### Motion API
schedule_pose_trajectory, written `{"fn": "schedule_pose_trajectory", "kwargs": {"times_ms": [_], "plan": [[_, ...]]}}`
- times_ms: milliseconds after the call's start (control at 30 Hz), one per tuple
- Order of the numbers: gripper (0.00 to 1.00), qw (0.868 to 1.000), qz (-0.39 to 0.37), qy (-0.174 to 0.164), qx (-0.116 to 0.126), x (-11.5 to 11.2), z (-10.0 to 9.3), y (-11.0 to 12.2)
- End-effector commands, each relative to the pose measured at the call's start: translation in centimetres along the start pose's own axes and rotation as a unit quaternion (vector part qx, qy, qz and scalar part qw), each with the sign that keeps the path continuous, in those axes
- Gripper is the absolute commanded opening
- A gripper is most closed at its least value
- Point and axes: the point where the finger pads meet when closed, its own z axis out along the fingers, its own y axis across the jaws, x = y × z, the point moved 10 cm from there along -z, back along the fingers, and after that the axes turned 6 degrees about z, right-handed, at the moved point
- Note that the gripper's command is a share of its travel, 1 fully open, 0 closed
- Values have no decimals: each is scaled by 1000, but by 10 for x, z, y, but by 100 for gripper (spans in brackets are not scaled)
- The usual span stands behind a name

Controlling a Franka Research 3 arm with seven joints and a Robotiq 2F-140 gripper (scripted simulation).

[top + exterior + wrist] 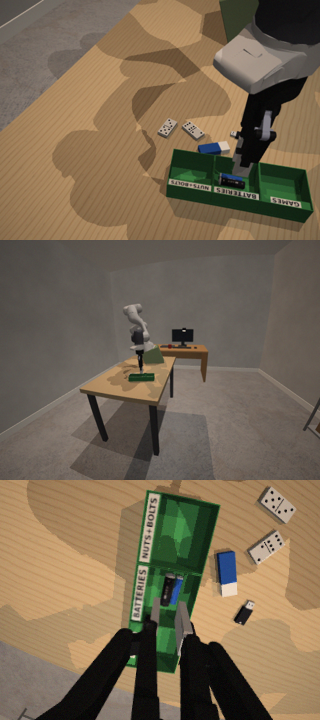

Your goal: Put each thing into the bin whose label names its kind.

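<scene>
A green tray of three joined bins (191, 194) (141, 378) stands on the table, labelled NUTS+BOLTS, BATTERIES and GAMES. A black battery (233, 182) (167, 591) and a blue battery (232, 176) (177, 590) lie side by side in the BATTERIES bin. My gripper (241, 171) (141, 372) (167, 609) is a little open and empty, its tips above or in that bin beside the batteries; their exact height is unclear. Two white dominoes (167, 128) (193, 130) (277, 504) (266, 547) lie on the table. The NUTS+BOLTS and GAMES bins look empty.
A blue and white eraser (209, 148) (227, 570) lies close beside the tray's long side. A black USB stick (233, 133) (244, 614) lies near it, partly hidden by the gripper in the top view. A green wedge-shaped block (153, 356) stands near the arm's base.
</scene>
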Motion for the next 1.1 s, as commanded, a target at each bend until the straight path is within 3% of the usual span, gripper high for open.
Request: {"fn": "schedule_pose_trajectory", "kwargs": {"times_ms": [0, 133, 167, 267, 467, 533, 967, 1067], "plan": [[15, 1000, 2, 1, -1, 2, -1, 2], [15, 1000, 2, 1, -1, 2, -1, 2], [25, 1000, -23, 1, -1, 9, -1, 6], [25, 996, -92, 1, -1, 30, -1, 20], [25, 991, -137, 5, -7, 71, -1, 47], [25, 991, -137, 5, -7, 71, -1, 47], [25, 972, -235, 14, -19, 158, 0, 106], [25, 969, -247, 16, -21, 162, 0, 108]]}}
